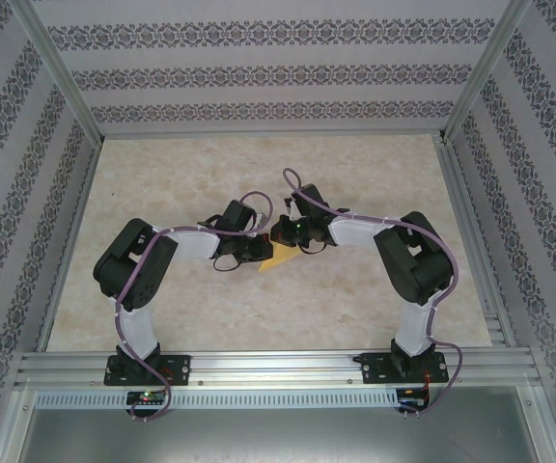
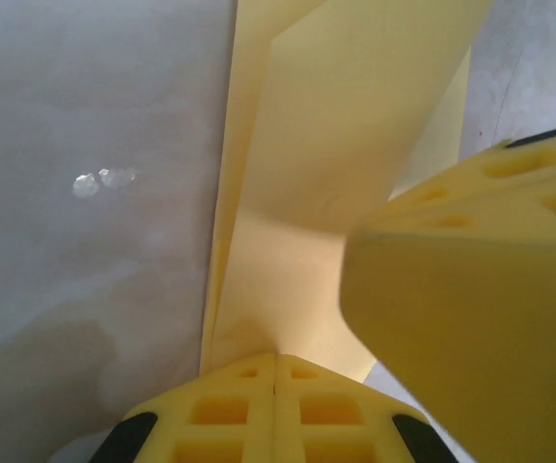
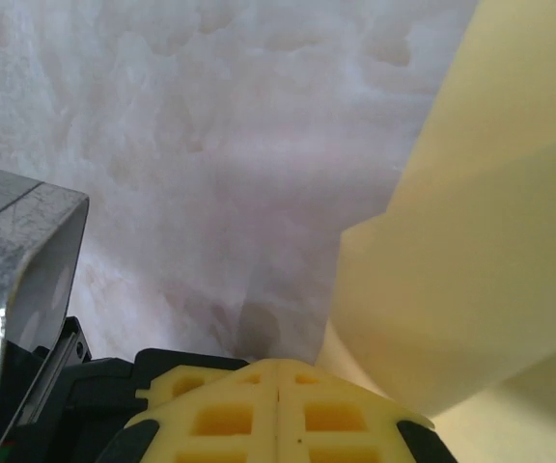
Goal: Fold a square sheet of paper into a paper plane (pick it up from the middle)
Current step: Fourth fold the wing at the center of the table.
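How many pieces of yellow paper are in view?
1. The paper is between the left gripper and right gripper, partly hidden under them.

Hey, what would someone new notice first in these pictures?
The black left arm and right arm bend inward, meeting midway across the pale marbled table over a folded yellow paper sheet. The left gripper is shut on the sheet's edge; the right gripper is shut beside it.

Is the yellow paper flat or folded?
Folded. The yellow paper shows a sharp crease and layered flaps in the left wrist view.
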